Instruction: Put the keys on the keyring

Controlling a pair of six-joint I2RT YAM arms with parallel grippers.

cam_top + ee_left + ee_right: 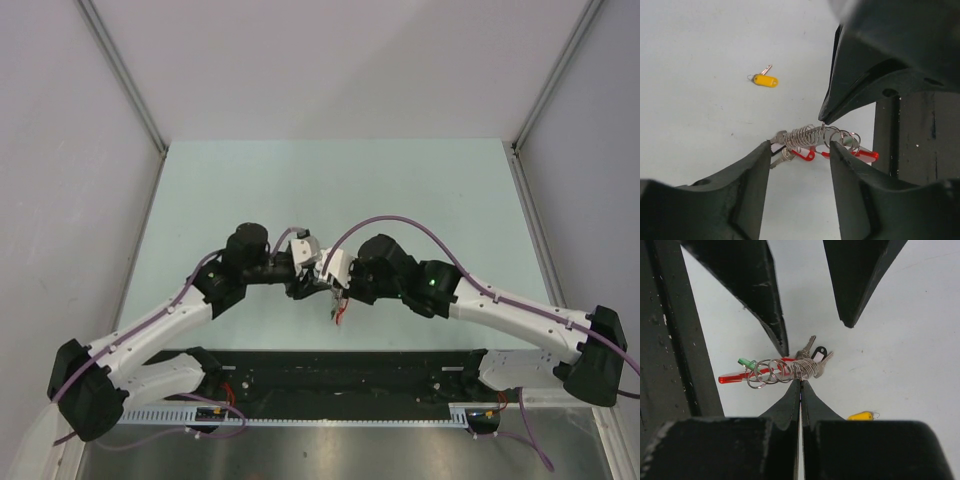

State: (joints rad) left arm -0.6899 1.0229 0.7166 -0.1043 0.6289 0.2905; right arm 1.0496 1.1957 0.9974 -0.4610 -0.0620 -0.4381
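Over the pale table (300, 180), right hand (800, 383) pinches keyring (785, 371), left hand (800, 146) open.

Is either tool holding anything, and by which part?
The right tool pinches the silver coiled-wire keyring by its wire loops, mid-coil. The left tool is open astride it, holding nothing.

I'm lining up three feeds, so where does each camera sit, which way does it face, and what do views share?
Top external: above and behind the robot, looking down on the table; left arm and right arm show, meeting midway.
Left wrist: on the left arm, looking past its open left hand at the keyring.
Right wrist: on the right arm, looking past its shut right hand from the opposite side.
Shared: both wrist views show the keyring and the yellow key.
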